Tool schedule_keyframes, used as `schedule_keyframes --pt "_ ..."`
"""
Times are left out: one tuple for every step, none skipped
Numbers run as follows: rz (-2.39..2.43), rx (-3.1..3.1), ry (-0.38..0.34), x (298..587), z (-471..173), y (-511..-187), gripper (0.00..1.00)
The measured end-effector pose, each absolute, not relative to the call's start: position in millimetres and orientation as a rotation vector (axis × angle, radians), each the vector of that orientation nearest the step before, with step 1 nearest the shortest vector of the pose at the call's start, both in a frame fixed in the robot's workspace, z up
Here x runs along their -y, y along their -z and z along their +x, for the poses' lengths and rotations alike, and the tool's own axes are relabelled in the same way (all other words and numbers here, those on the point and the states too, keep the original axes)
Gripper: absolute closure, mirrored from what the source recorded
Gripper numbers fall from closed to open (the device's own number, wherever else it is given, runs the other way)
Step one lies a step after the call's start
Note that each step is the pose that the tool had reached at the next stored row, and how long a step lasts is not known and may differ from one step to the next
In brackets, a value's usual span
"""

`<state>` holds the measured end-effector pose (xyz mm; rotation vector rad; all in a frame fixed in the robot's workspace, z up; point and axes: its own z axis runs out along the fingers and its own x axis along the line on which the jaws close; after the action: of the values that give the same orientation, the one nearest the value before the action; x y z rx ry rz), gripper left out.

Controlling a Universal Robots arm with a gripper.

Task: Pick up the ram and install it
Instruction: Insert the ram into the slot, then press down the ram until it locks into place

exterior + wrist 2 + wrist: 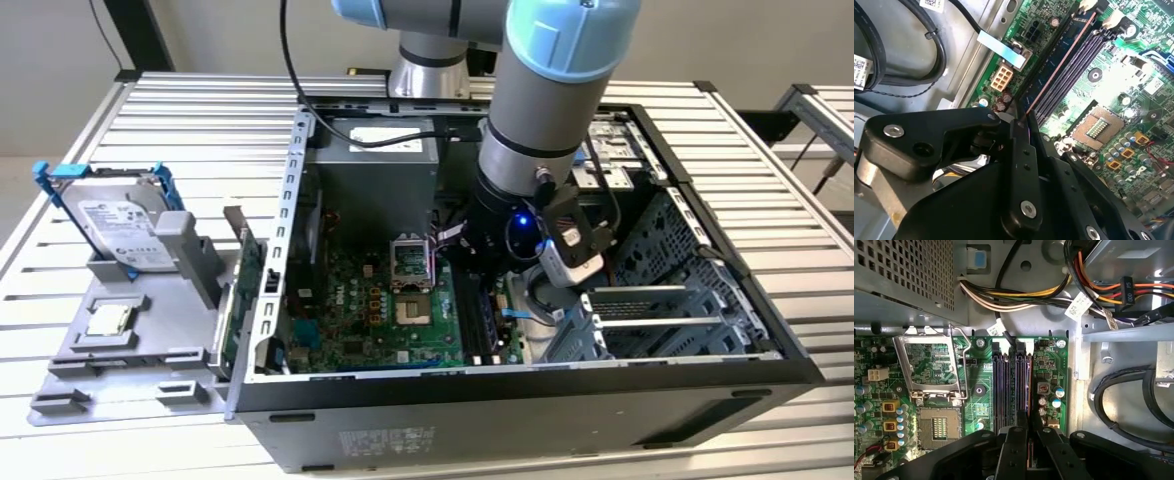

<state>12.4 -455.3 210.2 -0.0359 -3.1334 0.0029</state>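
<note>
The ram (1061, 62) is a thin blue-green stick seen edge-on, running both ways from my fingertips along the outermost black memory slot, next to the empty slots (1079, 65). In the first wrist view the ram (1028, 385) stands lined up over the slot nearest the board's edge, beside the other slots (1001, 385). My gripper (1026, 122) (1029, 427) is shut on its middle, the black fingers (1014, 450) pressed on both faces. In the exterior view the gripper (483, 285) reaches down inside the open computer case onto the green motherboard (400, 310). Whether the stick is seated cannot be told.
An open processor socket (936, 427) with its raised metal lid lies beside the slots. Bundled cables (1019, 295) and the power supply (374, 170) sit at the board's far end. Outside the case, a grey tray (134, 350) carries a hard drive (120, 225) and a square processor chip (107, 320).
</note>
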Motion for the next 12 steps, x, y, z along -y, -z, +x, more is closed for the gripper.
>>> schedule_keyframes --pt "-0.036 3.133 -0.003 455.3 12.6 -210.2 1.00" --pt "-0.036 3.133 -0.003 455.3 12.6 -210.2 1.00" --pt "-0.036 3.133 -0.003 455.3 12.6 -210.2 1.00" --pt "-0.036 3.133 -0.002 455.3 12.6 -210.0 0.00" --pt "-0.036 3.134 -0.002 455.3 12.6 -210.0 0.00" --pt "-0.035 3.134 -0.003 455.3 12.7 -210.1 0.00" --pt "-0.036 3.133 -0.002 455.3 12.7 -210.8 0.00" --pt "-0.043 3.133 -0.002 455.3 12.6 -214.0 0.00" --pt "-0.052 3.133 -0.001 455.3 12.7 -218.4 0.00" --pt "-0.052 3.133 -0.001 455.3 12.6 -223.0 0.00" --pt "-0.051 3.133 0.000 455.3 12.6 -227.0 0.00" --pt "-0.051 3.133 -0.001 455.3 12.6 -232.0 0.00"
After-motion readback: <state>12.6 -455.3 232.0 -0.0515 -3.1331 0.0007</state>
